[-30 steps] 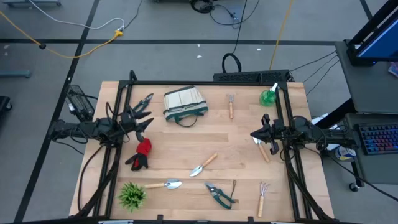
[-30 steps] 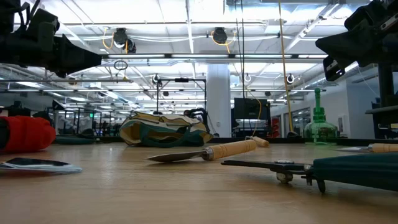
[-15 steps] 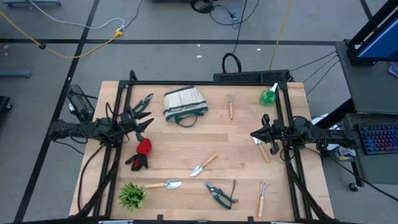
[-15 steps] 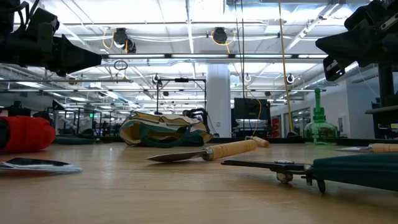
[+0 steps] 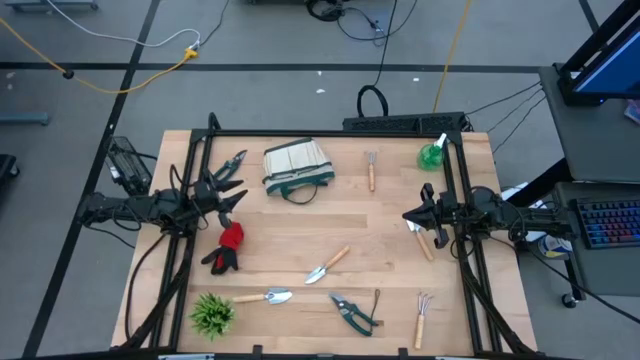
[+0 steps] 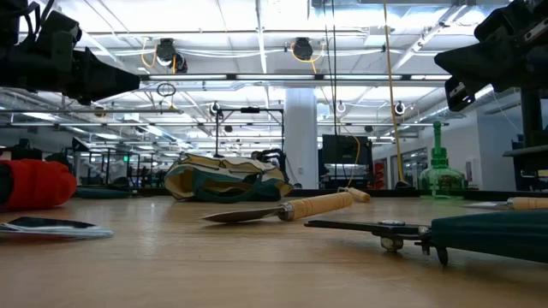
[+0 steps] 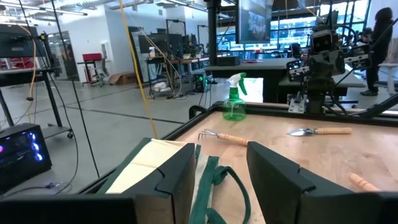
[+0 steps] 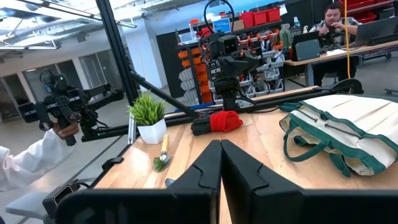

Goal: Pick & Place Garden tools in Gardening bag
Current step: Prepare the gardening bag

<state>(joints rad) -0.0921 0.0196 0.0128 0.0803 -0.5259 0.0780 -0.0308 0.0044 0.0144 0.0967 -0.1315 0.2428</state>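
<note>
The cream gardening bag (image 5: 297, 166) with green trim lies on its side at the table's far middle; it also shows in the left wrist view (image 7: 163, 163). Spread on the table are two pairs of green pruners (image 5: 232, 163), a red-and-black glove (image 5: 227, 247), two trowels (image 5: 326, 265) (image 5: 262, 297), two small forks (image 5: 371, 170) (image 5: 422, 318) and a green spray bottle (image 5: 432, 154). My left gripper (image 5: 232, 195) hangs open and empty above the table's left side, by the glove. My right gripper (image 5: 408, 215) hangs shut and empty at the right, above a third trowel (image 5: 424, 240).
A spiky green plant in a white pot (image 5: 211, 313) stands at the near left corner. The black frame rails (image 5: 330, 132) run along the table's far edge and sides. Bare wood lies in the table's middle (image 5: 330, 215). A person sits at a desk beyond the table (image 8: 336, 22).
</note>
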